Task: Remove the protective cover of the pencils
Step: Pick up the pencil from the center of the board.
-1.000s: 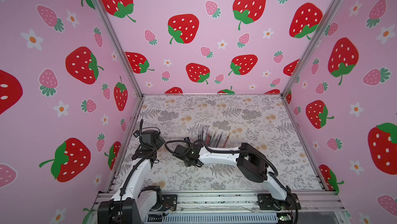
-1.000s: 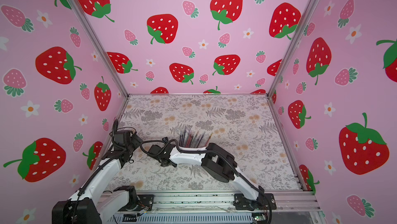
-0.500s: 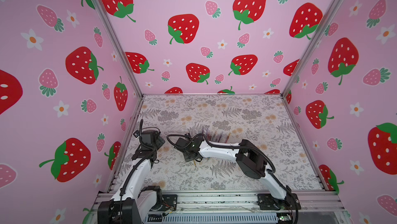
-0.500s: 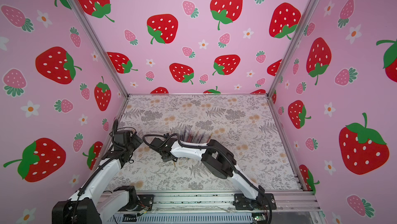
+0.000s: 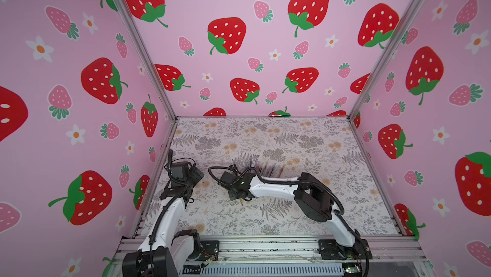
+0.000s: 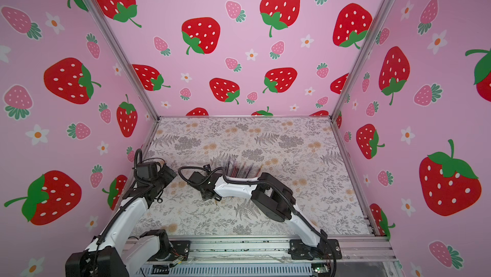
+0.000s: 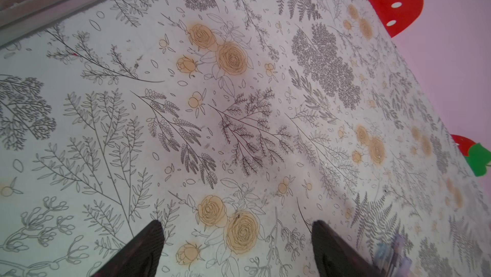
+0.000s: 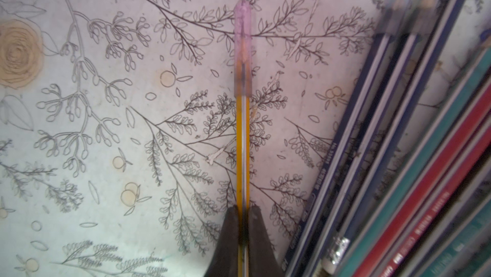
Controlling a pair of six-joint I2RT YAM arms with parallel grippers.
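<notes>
**One capped pencil clamped in the right pincer**

Two arms are working over one surface [image 8: 79,156], so I am counting two pincers. The right pincer [image 8: 243,216] is pressing its two dark fingers [image 8: 230,227] together on a single yellow pencil [image 8: 242,142]. The left pincer [image 7: 236,235] is hanging over bare print with its fingers [image 7: 148,243] standing wide apart and gripping nothing.

I am seeing one protective cover [image 8: 243,49]. It is sitting on the far end of the yellow pencil, well beyond the fingertips. It is a translucent pink-violet sleeve with a rounded tip, and a darker shape is showing through it. The shaft is slim and glossy and is running straight out from between the fingers. I cannot tell whether it is touching the surface.

The other pencils [image 8: 398,169] are lying in a fanned bunch just beside the held one, in navy, teal and red. They are overlapping and blurring, so I am not getting an exact count. One is showing a pale metal-banded end [image 8: 337,249].

In both top views that bunch [image 5: 265,168] [image 6: 239,169] is lying just behind the right wrist, with the left pincer [image 5: 196,176] staying well apart from it near the left wall. The surface is matte, printed with grey ferns and tan roses.
</notes>
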